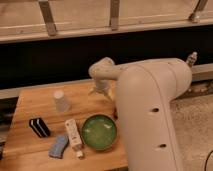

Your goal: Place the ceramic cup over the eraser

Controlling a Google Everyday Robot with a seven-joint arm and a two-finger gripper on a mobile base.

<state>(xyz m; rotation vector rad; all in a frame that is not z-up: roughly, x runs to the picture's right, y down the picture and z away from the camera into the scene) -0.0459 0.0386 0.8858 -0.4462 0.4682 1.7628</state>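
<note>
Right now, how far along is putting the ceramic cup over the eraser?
Nothing is done yet: the ceramic cup stands on the table, apart from the eraser. In hand: the gripper hangs open and empty, short of the cup. Left: grasp the cup, carry it, cover the eraser.
</note>
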